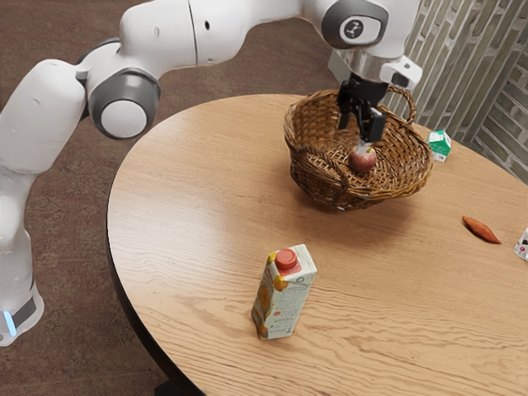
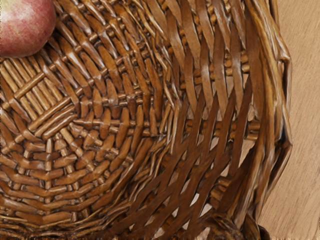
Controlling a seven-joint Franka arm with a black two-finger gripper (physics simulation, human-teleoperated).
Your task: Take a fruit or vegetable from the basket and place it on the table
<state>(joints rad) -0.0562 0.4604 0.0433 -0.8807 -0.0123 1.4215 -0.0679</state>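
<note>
My black gripper [image 1: 357,134] points down inside the wicker basket [image 1: 309,136], its two fingers apart and nothing held between them. A red apple [image 1: 362,159] lies in the basket, close below the fingertips in the exterior view. In the wrist view the same apple [image 2: 24,24] is cut off at the picture's corner, resting on the woven bottom of the basket [image 2: 112,107]. The wooden table [image 1: 198,198] carries the basket; its surface [image 2: 300,100] also appears beyond the basket's rim in the wrist view.
A juice carton with a red cap [image 1: 285,293] stands nearer the exterior camera. Towards the exterior view's right are a small green-and-white carton [image 1: 440,145], an orange-brown elongated item [image 1: 481,230] and a partly cropped white item [image 1: 522,245]. The basket has raised handles.
</note>
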